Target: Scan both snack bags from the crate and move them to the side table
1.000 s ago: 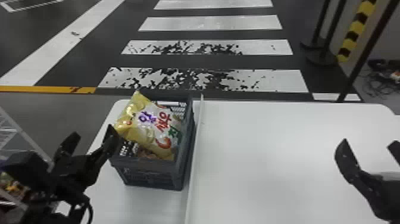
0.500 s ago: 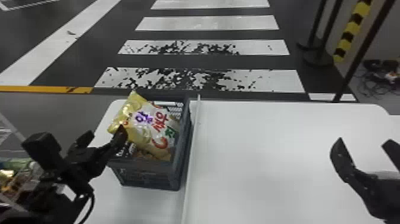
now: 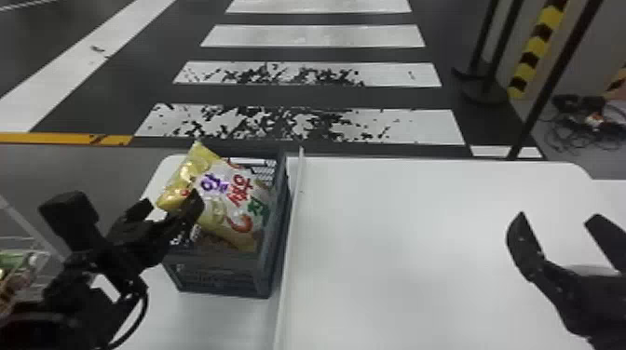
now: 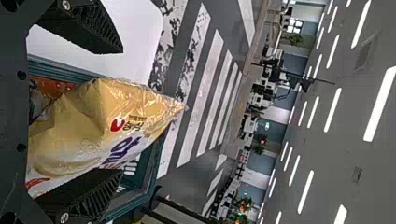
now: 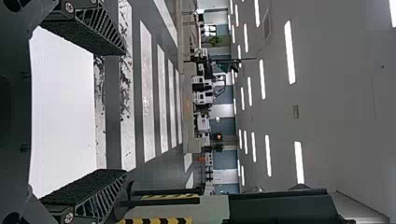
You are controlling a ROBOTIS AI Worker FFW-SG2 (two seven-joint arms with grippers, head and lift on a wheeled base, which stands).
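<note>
The left gripper [image 3: 171,199], fingers wide apart, grips nothing at the snack bag [image 3: 233,198], which leans in the crate [image 3: 219,275]; the right gripper [image 3: 558,218], equally spread, is empty.

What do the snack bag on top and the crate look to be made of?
Snack bag: likely thin plastic film, glossy, judging by its crinkles and bright highlights.
Crate: probably rigid moulded plastic, fairly matte, going by its slotted walls and straight rim.
</note>
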